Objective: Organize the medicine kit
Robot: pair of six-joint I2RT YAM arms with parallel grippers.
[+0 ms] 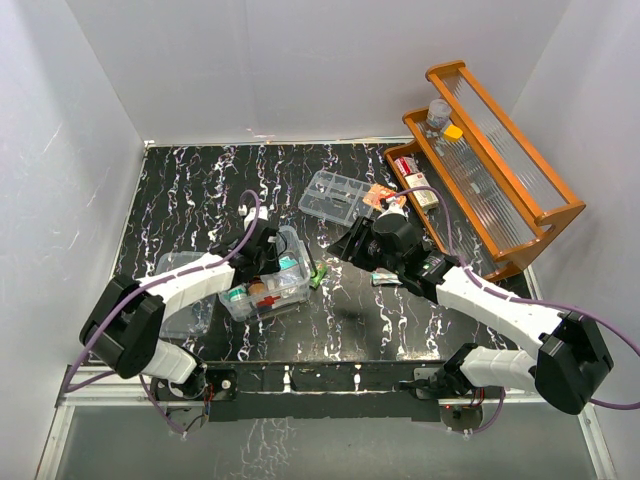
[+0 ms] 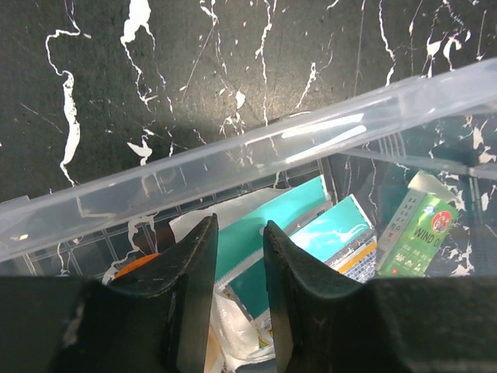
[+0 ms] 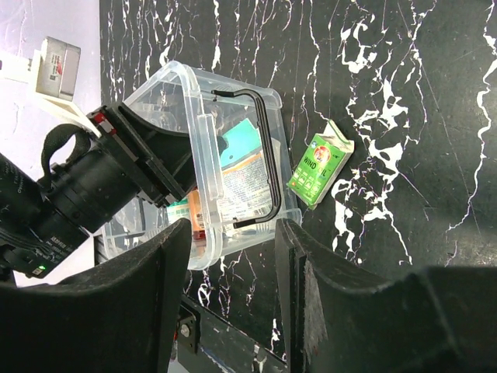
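The medicine kit (image 1: 292, 292) is a clear open box at the table's middle left, holding teal boxes (image 2: 272, 225), a white packet and an orange item. It also shows in the right wrist view (image 3: 194, 101) with its black handle (image 3: 272, 155). My left gripper (image 1: 268, 268) reaches into the kit; in the left wrist view (image 2: 241, 233) its jaws stand a narrow gap apart over the teal boxes with nothing seen clamped. A green Wind Oil box (image 3: 320, 163) lies just right of the kit. My right gripper (image 1: 345, 245) hangs open and empty (image 3: 233, 233) to the right of the kit.
An orange-brown wooden rack (image 1: 520, 200) with a bottle (image 1: 438, 115) and small boxes stands at the right. A clear compartment case (image 1: 335, 195) lies behind the kit, with an orange-red packet (image 1: 380, 195) beside it. A clear flat piece (image 1: 180, 295) lies under the left arm.
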